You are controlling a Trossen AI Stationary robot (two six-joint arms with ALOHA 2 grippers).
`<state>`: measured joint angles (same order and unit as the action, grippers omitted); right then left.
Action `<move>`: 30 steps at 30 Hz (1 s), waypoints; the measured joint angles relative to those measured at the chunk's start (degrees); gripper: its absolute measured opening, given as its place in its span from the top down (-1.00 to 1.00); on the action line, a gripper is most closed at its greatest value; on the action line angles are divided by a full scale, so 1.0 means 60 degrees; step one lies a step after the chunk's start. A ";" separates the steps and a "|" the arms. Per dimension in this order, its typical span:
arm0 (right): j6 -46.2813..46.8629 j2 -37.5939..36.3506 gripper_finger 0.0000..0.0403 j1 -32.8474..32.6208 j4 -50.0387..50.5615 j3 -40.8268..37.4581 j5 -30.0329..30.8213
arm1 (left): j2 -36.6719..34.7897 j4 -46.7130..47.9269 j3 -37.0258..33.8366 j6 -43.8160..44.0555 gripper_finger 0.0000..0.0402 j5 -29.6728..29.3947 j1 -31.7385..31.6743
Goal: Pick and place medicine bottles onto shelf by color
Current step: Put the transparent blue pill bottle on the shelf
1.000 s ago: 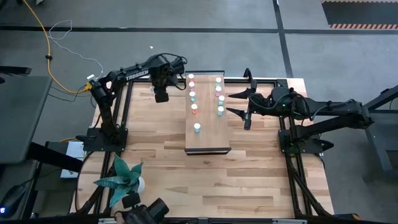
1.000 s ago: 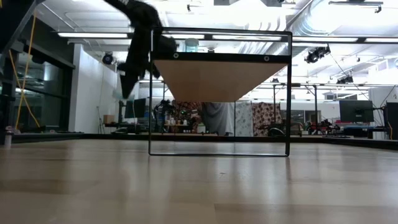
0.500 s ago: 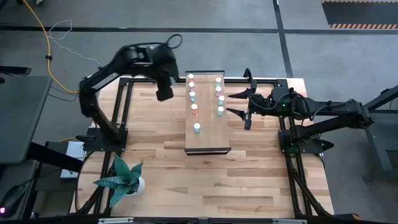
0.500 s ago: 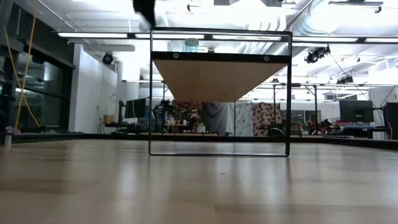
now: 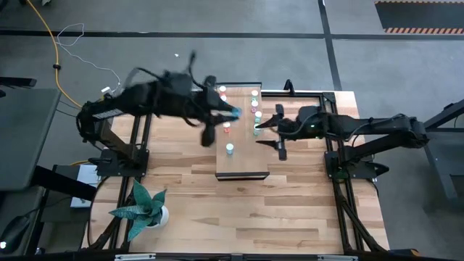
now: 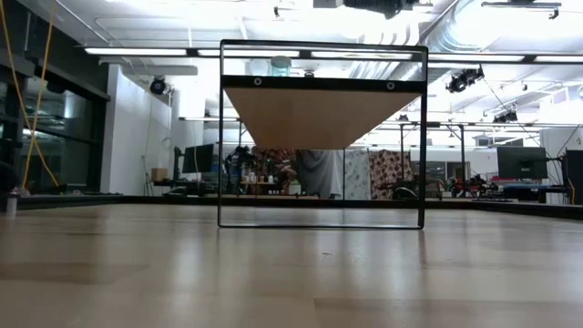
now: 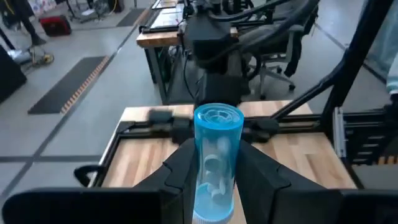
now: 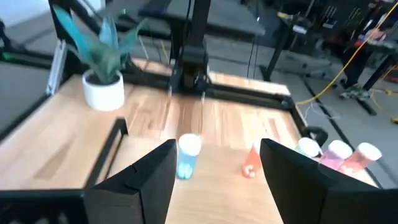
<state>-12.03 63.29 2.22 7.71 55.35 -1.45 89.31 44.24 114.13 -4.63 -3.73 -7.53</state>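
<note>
My left gripper reaches out over the far part of the shelf, shut on a blue bottle, which shows in the high view as a blue spot. Other small bottles stand on the shelf in two columns, among them a blue one and a red one. My right gripper is open at the shelf's right edge. In its wrist view a blue bottle and a red one stand ahead of the fingers. From table height the shelf's underside shows. My left gripper pinches the blue bottle's clear body between its two fingers. They come level from the table's left. The bottle lies along the fingers, its white cap toward the wrist and its bottom sticking out past the tips. It is lifted clear above the shelf.
A potted plant stands at the table's near left corner, also in the right wrist view. Bare tabletop lies between the shelf and the near edge. The shelf stands on a thin dark frame. A yellow cable runs over the floor.
My left arm has risen from the table's far left part and swung right, out over the shelf, turning its gripper level; a blue bottle shows in it now. My right gripper has moved left toward the shelf's right edge and slightly nearer.
</note>
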 joint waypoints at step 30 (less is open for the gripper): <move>0.2278 0.1225 -0.10 0.0746 -0.8758 -0.4058 -0.0776 | -0.2025 -1.4680 -1.1669 0.1834 0.60 0.0758 -0.0196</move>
<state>1.64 70.64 6.69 -44.84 31.00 -6.11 77.16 -43.84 44.12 6.38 0.82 -8.71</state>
